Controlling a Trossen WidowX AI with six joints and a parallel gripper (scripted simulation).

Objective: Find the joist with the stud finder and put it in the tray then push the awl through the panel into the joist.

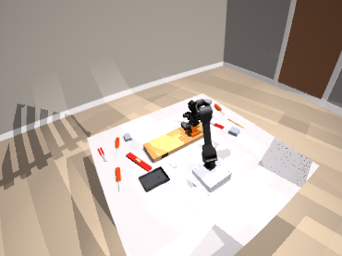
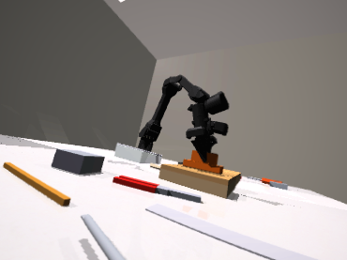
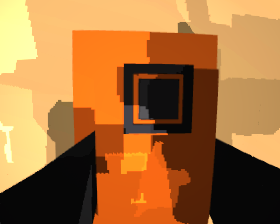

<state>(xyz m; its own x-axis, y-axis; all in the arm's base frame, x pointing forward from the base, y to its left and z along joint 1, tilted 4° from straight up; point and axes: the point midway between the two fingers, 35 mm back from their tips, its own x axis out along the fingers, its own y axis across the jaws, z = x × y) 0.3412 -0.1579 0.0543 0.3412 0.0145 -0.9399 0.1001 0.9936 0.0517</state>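
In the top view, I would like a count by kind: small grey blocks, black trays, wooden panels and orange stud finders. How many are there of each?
Small grey blocks: 2
Black tray: 1
Wooden panel: 1
Orange stud finder: 1
Total: 5

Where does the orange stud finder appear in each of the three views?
Top: stud finder right of centre, on the panel's far end, under the gripper.
Exterior: centre, on the panel.
Wrist: fills the middle, between the fingers.
Shared landmark: the wooden panel.
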